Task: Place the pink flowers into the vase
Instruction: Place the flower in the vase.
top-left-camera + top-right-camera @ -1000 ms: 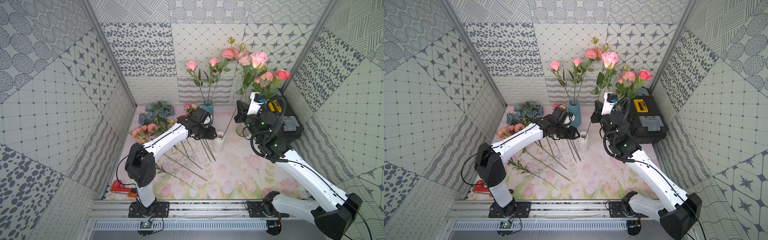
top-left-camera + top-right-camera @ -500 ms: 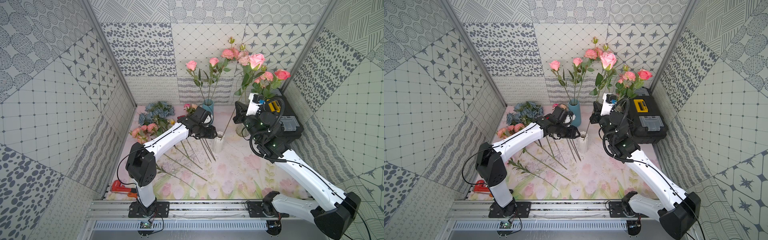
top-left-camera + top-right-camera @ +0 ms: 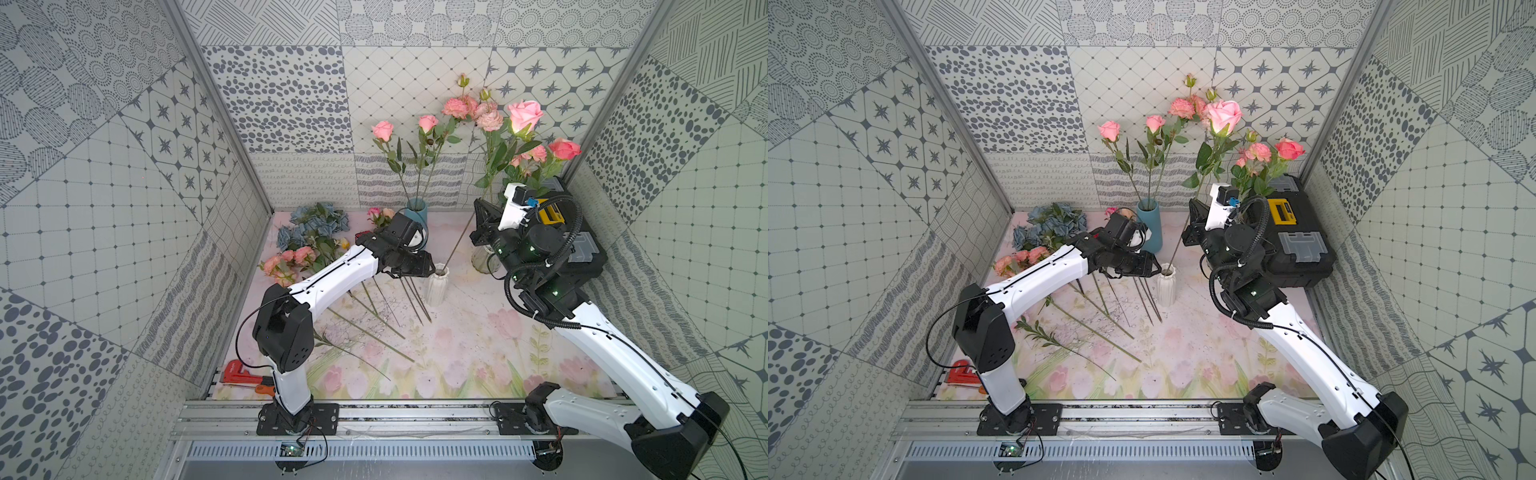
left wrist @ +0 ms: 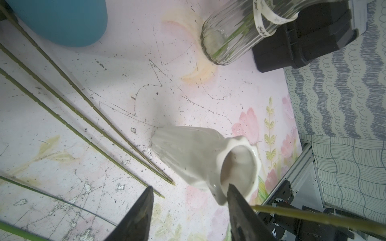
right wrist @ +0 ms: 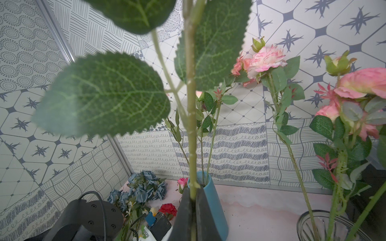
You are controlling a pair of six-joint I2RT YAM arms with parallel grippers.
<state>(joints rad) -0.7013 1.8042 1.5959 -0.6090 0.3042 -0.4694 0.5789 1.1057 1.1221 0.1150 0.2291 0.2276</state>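
Up behind the white vase (image 3: 436,286), the right gripper (image 5: 193,193) pinches a pink rose (image 3: 524,114) by the stem — tip at the rim — while the left gripper (image 4: 189,186) hangs half-parted, empty, beside it

— What kind of place is this?
— A robot test room, like a lab. It is a small box with grey patterned walls (image 3: 104,187) all around.
— How can you tell?
— The left robot arm (image 3: 328,282) and the right robot arm (image 3: 615,353) are fixed to a metal rail (image 3: 415,417) in front. The bench (image 3: 457,345) has a flower-print top. A black tool box (image 3: 1304,245) sits in the corner.
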